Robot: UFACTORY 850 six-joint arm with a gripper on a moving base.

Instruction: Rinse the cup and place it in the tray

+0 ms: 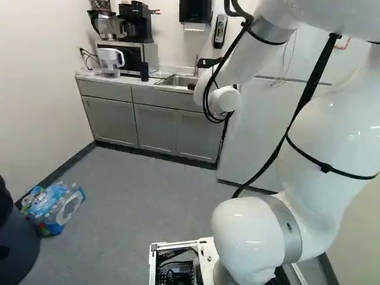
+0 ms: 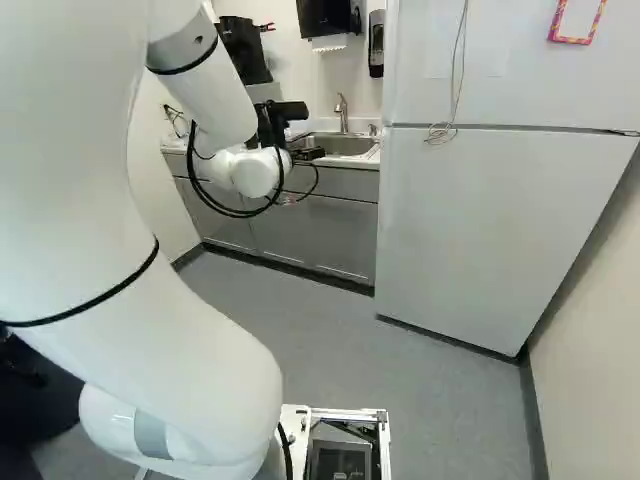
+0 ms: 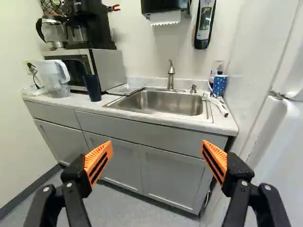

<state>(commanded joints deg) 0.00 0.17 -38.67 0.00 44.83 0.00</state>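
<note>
Cup with white dots [image 3: 219,86] shows only in the wrist view.

The sink [image 3: 165,102] looks metal (rather satiny), the cabinet fronts [image 3: 173,177] smooth and matt.

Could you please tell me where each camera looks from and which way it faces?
Left base view: on the base, behind and left of the arm, facing ahead to the gray cabinets; the arm fills its right side.
Right base view: behind and right, facing ahead to the fridge; the arm fills its left side.
Wrist view: on the wrist, looking along the open gripper toward the sink.
All three share sink and fridge.
</note>
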